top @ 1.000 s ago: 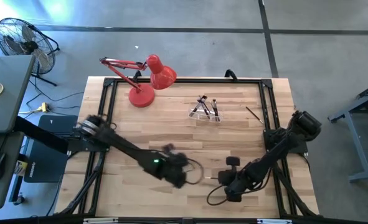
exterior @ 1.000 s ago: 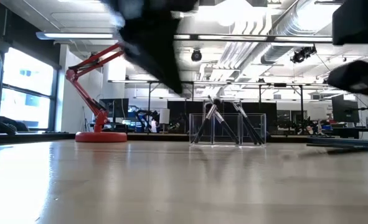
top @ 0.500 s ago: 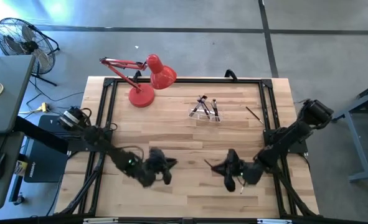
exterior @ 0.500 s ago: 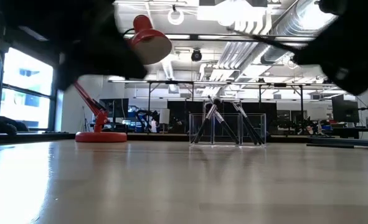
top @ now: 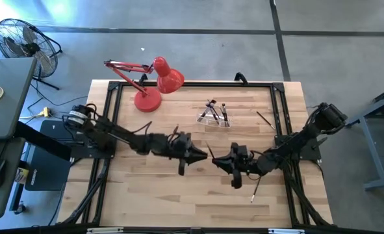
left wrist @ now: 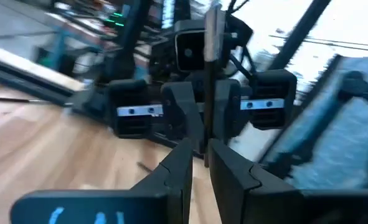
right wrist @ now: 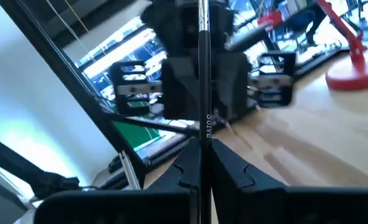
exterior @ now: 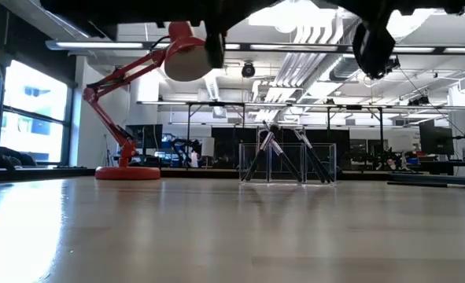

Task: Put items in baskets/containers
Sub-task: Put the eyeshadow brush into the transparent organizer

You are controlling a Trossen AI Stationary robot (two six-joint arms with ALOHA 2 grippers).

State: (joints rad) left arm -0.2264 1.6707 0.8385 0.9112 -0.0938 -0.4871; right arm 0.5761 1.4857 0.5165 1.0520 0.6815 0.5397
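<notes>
Held brush: a thin dark brush stands between the closed fingers of the right gripper, above the middle of the table; in the right wrist view its shaft runs straight up from the fingertips, pale lettering on it.
Left gripper: the left gripper faces the right one tip to tip, just beside it. Its fingers are narrowly parted and empty, just short of the same brush shaft.
Holder: the clear holder sits toward the far edge, right of centre, with several brushes leaning in it, well apart from both grippers.
Loose brushes: one brush lies on the wood right of the holder, near the right frame rail; another dark brush lies near the right arm, toward the near edge.
Open room: bare table stretches between the grippers and the holder, and along the near edge. The red lamp takes the far left corner.
Edges: a black frame rail runs along the left, far and right sides.
Low view only: the holder shows upright with brushes crossed inside, the lamp base to one side; both arms are only dark shapes overhead.
High view only: a fan and a desk stand on the floor left of the table.
</notes>
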